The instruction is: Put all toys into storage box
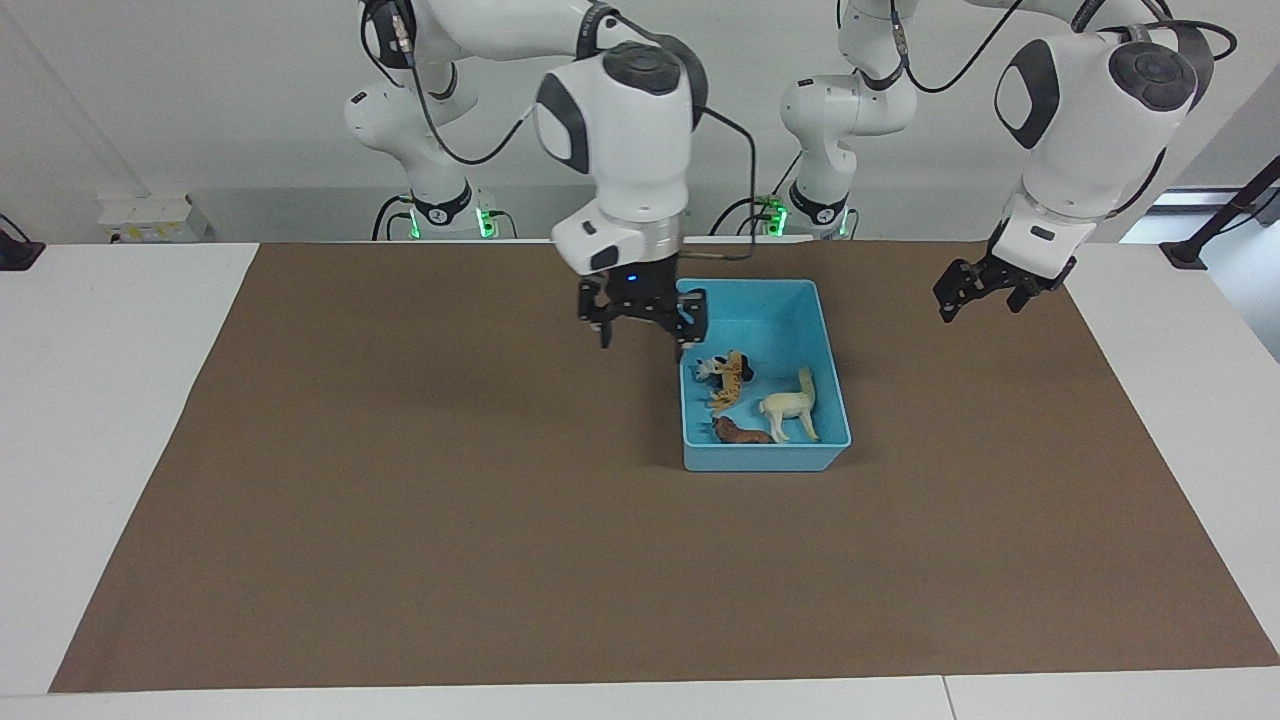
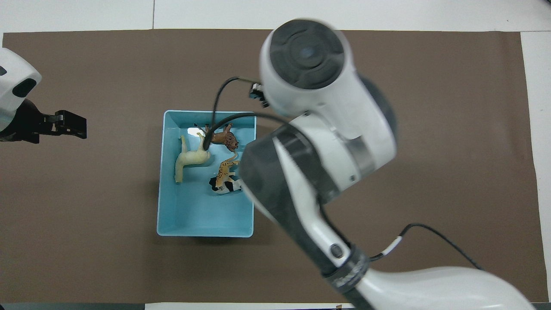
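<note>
The light-blue storage box [image 1: 760,458] stands on the brown mat and also shows in the overhead view [image 2: 202,215]. All four toys lie inside it, in the half farther from the robots: the panda [image 1: 712,367] [image 2: 224,187], the spotted leopard [image 1: 730,386] [image 2: 224,170], the cream horse [image 1: 790,408] [image 2: 189,159] and the brown lion [image 1: 740,432] [image 2: 224,137]. My right gripper [image 1: 642,345] is open and empty, raised just beside the box's wall on the right arm's side. My left gripper [image 1: 978,300] [image 2: 64,122] is open and empty, waiting over the mat toward the left arm's end.
The brown mat [image 1: 400,500] covers most of the white table [image 1: 100,400]. In the overhead view the right arm's body [image 2: 318,129] hides the mat beside the box and part of the box's edge.
</note>
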`<control>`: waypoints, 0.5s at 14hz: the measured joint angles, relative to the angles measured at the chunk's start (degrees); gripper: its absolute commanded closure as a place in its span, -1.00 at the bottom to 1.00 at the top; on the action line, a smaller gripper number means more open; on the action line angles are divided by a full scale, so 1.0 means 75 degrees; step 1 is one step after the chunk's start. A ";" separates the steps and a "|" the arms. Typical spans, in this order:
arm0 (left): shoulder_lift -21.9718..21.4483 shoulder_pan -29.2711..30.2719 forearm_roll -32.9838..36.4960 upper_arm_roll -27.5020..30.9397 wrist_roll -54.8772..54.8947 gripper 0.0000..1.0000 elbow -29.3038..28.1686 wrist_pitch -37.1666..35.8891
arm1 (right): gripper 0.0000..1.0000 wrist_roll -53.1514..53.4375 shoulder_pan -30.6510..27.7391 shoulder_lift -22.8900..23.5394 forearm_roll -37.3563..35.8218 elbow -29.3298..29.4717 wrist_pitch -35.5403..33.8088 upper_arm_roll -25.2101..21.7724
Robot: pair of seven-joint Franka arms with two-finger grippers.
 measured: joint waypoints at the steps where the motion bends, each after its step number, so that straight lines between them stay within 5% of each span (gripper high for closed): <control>1: -0.0097 0.0001 0.0000 0.0000 0.0000 -1.00 -0.0026 -0.0026 | -1.00 -0.0901 -0.0553 -0.0080 0.0014 -0.0022 -0.0110 -0.0004; 7: -0.0241 0.0197 0.0000 0.0022 0.0008 -1.00 0.0102 -0.0495 | -1.00 -0.5263 -0.3070 -0.0380 0.0034 -0.0667 -0.0552 -0.0012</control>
